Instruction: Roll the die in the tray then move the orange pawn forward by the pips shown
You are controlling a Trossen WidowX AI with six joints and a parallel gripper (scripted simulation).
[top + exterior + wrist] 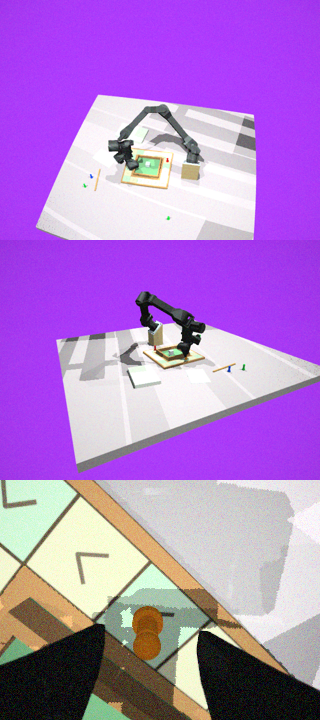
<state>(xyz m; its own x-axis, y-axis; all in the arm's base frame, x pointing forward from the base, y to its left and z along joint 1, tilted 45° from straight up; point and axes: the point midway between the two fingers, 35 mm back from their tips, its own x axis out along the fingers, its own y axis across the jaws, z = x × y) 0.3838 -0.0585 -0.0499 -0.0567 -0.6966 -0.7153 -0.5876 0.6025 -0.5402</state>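
Orange pawn (147,639) stands on a pale green board square, between the fingers of my half-open pincer (150,650), which grips nothing; the white die (147,164) lies in the green-floored tray (136,158).

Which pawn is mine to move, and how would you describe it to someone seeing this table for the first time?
Find the wooden-framed game board with the green tray in its middle. Your orange pawn stands on a pale green arrow square on the board's outer track, directly below the half-open gripper, between its dark fingers. It is the only orange pawn; the red pawn is on the opposite edge, and the blue and green ones are off the board.
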